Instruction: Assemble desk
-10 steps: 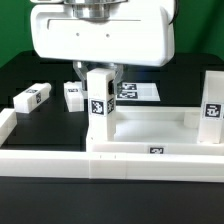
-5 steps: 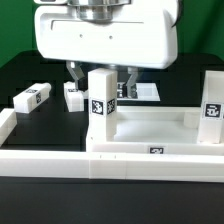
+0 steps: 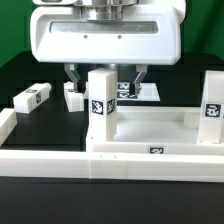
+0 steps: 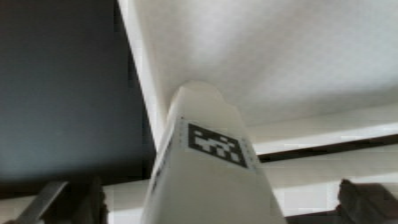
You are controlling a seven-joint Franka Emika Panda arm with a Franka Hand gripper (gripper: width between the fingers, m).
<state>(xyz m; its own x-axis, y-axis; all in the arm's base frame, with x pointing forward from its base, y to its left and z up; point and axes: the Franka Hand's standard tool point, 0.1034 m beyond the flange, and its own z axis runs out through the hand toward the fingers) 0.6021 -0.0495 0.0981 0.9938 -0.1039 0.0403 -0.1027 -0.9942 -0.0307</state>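
Exterior view's left: loose leg (image 3: 32, 97) lies on table, second loose leg (image 3: 73, 95) just beside. Middle leg (image 3: 100, 106) upright in tabletop (image 3: 150, 128) corner. Gripper (image 3: 106, 75) spread wide, straddling it, holding nothing. Right leg (image 3: 213, 108) upright.

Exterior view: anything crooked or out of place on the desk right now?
Nothing stands out. Two upright legs stand at the tabletop corners, two loose legs lie on the table behind, and the open gripper straddles one upright leg.
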